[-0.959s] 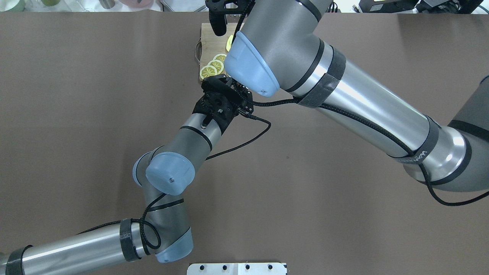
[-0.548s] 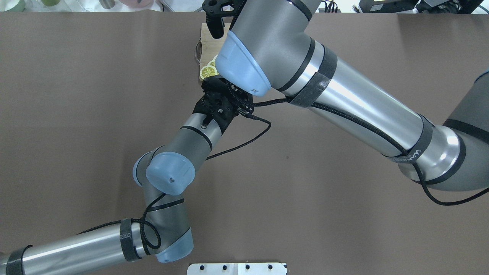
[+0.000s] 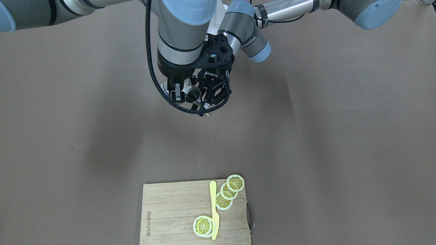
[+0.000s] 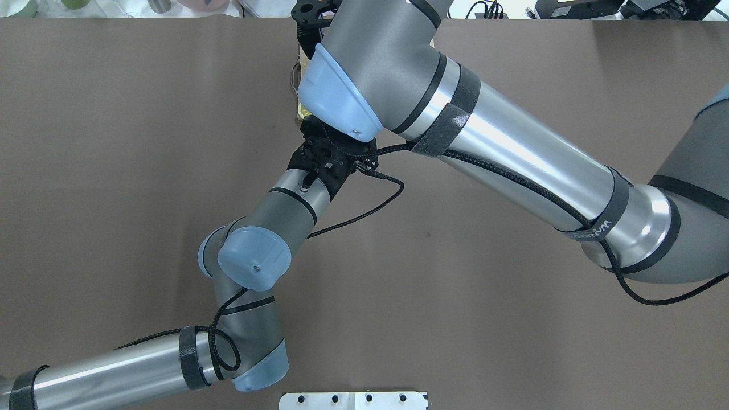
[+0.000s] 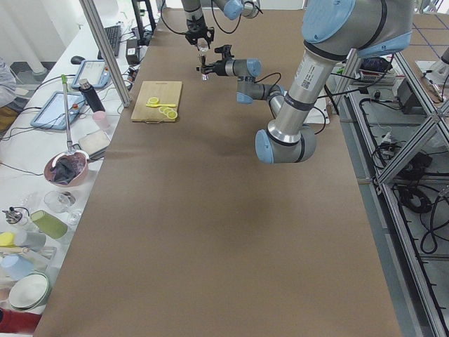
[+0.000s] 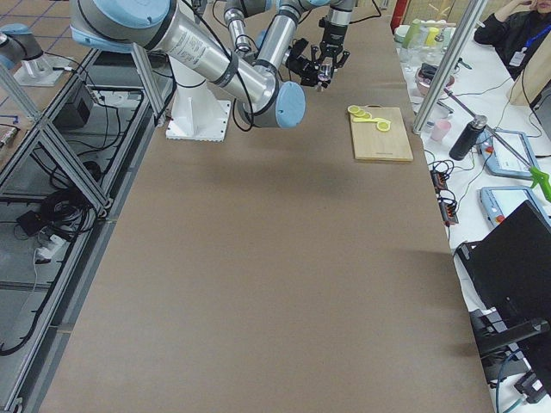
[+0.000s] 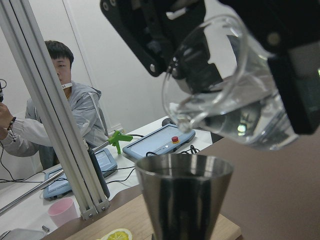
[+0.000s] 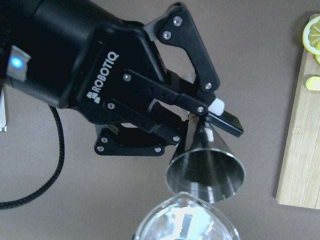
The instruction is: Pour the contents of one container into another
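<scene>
My left gripper [image 8: 200, 131] is shut on the narrow stem of a steel cone-shaped cup [image 8: 205, 172], held upright above the table. The cup also shows in the left wrist view [image 7: 185, 195] and the front-facing view [image 3: 194, 94]. My right gripper [image 3: 180, 92] is shut on a clear glass beaker [image 7: 225, 95], tilted with its spout just over the cup's mouth. The beaker's rim [image 8: 185, 220] sits at the bottom of the right wrist view. I cannot tell whether liquid is running. In the overhead view the right arm [image 4: 370, 62] hides both grippers' fingers.
A wooden cutting board [image 3: 170, 211] lies at the table's far side, carrying lemon slices [image 3: 228, 192] and a yellow knife [image 3: 214, 207]. A seated person [image 7: 65, 115] and a metal post [image 7: 50, 115] are behind the board. Cluttered benches [image 5: 63, 161] line that edge.
The right arm's wrist has swung left in the overhead view and now covers the lemon slices and most of the board. The left arm has stayed still.
</scene>
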`<action>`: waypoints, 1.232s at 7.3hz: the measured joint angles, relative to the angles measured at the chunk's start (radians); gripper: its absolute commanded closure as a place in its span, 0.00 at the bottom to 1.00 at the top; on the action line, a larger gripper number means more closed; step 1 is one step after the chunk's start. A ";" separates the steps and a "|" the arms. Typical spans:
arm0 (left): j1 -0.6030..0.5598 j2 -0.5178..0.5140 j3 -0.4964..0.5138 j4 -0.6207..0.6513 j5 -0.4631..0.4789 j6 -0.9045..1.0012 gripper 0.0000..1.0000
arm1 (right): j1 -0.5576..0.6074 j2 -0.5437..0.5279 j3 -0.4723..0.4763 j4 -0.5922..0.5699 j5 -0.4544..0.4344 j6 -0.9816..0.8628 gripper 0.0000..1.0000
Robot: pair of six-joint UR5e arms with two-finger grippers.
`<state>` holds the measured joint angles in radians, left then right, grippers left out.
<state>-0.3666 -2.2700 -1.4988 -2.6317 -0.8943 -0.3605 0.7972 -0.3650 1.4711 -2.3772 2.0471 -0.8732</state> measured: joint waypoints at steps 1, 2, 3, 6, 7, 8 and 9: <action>0.000 0.000 0.000 0.000 0.000 0.000 1.00 | 0.000 0.007 -0.004 -0.019 -0.009 -0.017 1.00; 0.000 -0.001 0.000 0.000 0.000 0.000 1.00 | 0.000 0.014 -0.010 -0.039 -0.015 -0.032 1.00; 0.000 -0.001 0.000 -0.001 0.000 0.000 1.00 | -0.001 0.020 -0.020 -0.049 -0.020 -0.041 1.00; 0.000 -0.001 0.000 -0.001 0.000 0.000 1.00 | -0.008 0.027 -0.039 -0.055 -0.031 -0.047 1.00; -0.001 -0.002 0.000 -0.001 0.000 0.000 1.00 | -0.009 0.027 -0.042 -0.055 -0.033 -0.047 1.00; -0.001 -0.002 0.000 0.000 0.000 0.000 1.00 | -0.008 0.027 -0.041 -0.051 -0.031 -0.046 1.00; -0.001 -0.002 0.000 0.000 0.000 0.000 1.00 | -0.006 0.026 -0.037 -0.046 -0.024 -0.045 1.00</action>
<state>-0.3680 -2.2718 -1.4987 -2.6316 -0.8943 -0.3605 0.7916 -0.3390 1.4344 -2.4230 2.0227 -0.9180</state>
